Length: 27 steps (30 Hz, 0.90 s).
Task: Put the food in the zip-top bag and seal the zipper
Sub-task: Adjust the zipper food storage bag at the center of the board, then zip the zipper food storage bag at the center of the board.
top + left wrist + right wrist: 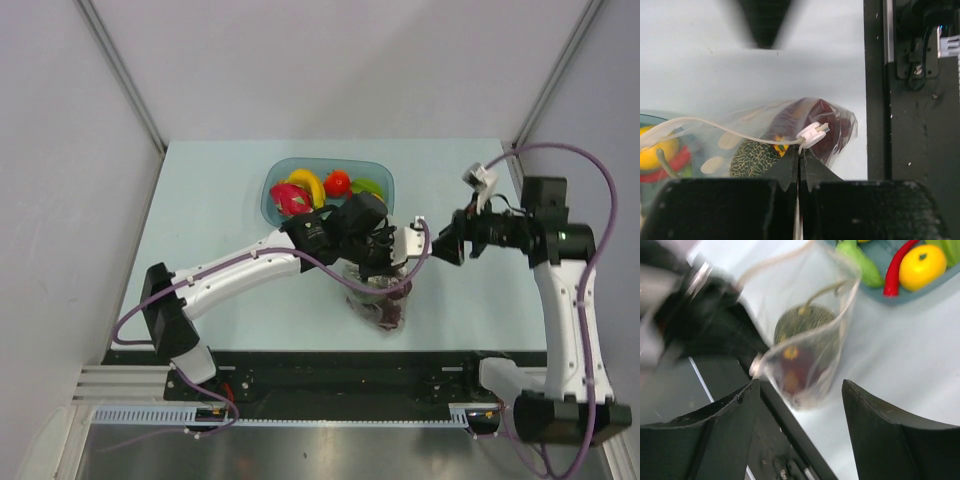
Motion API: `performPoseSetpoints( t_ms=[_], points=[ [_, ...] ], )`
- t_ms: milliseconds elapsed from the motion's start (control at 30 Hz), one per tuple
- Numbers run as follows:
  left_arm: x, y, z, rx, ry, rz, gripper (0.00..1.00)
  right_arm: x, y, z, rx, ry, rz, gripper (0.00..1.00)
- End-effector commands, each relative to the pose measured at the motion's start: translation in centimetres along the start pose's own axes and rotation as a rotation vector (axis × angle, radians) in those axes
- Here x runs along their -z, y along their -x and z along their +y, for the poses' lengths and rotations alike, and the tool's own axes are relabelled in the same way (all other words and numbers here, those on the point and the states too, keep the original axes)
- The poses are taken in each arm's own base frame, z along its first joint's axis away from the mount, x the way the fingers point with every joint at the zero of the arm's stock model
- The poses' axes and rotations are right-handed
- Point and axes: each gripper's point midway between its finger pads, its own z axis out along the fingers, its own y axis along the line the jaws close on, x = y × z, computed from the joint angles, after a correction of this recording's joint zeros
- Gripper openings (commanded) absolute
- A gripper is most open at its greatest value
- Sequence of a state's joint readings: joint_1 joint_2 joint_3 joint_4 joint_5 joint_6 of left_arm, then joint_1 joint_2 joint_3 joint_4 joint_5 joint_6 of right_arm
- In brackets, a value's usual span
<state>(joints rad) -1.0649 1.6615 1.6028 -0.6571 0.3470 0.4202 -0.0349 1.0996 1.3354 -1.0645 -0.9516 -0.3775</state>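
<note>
the pale blue-grey desk (230, 200) is smooth and matte, with grey walls on three sides. the left arm (240, 275), white-shelled with a purple cable, reaches from the near left to the desk's middle. the right arm (565, 300) bends in from the near right.

at the far middle sits the blue bowl (380, 170), translucent and rounded, holding glossy toy produce (a pink dragon fruit (290, 198) and a yellow banana (305, 183) among it).

the zip-top bag (740, 125) is thin, crinkled clear film printed with white oval dots. it hangs just near of the bowl, toward the desk's near edge, between the two pincers. inside it, the grey-green ball (752, 157) is round with a netted, bumpy skin, and the dark red grapes (805, 112) lie glossy just beside it.

the zipper (715, 127) is a narrow pale strip curving along the bag's mouth, ending at a small white slider tab (812, 134).

the left pincer (799, 162) is pressed together on the bag's mouth edge, right under that tab. the right pincer (800, 385) stands apart, its black fingers to either side of the bag and clear of it.
</note>
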Motion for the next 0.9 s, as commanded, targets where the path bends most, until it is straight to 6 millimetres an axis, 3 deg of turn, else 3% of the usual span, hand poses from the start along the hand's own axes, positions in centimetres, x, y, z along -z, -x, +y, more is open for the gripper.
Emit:
performPoseSetpoints(
  t_ms=[0, 33, 67, 167, 500, 633, 700, 867],
  points=[
    [0.1, 4.1, 0.5, 0.078, -0.006, -0.133, 0.00, 1.5, -4.5, 3.0, 0.154, 0.039, 0.004, 0.69],
    [-0.3, 4.0, 0.6, 0.086, -0.008, -0.129, 0.00, 2.1, -4.5, 4.1, 0.218, 0.021, -0.040, 0.67],
    [-0.3, 4.2, 0.6, 0.096, -0.008, -0.136, 0.00, 1.9, -5.3, 4.2, 0.215, 0.024, -0.044, 0.65],
    [-0.3, 4.5, 0.8, 0.111, -0.001, -0.152, 0.00, 2.2, -5.4, 5.1, 0.281, 0.002, -0.102, 0.62],
    [-0.3, 5.5, 1.2, 0.146, 0.024, -0.198, 0.00, -0.2, -4.8, 2.6, 0.241, 0.002, -0.121, 0.60],
    [-0.3, 5.1, 1.1, 0.149, 0.019, -0.185, 0.00, -1.6, -4.7, 2.7, 0.282, 0.019, -0.114, 0.59],
    [-0.4, 5.1, 0.8, 0.146, 0.009, -0.183, 0.00, -2.5, -4.5, 3.1, 0.308, 0.042, -0.108, 0.55],
    [-0.2, 4.6, 0.4, 0.134, -0.007, -0.174, 0.00, -3.4, -4.2, 2.8, 0.376, 0.026, -0.090, 0.28]
  ],
)
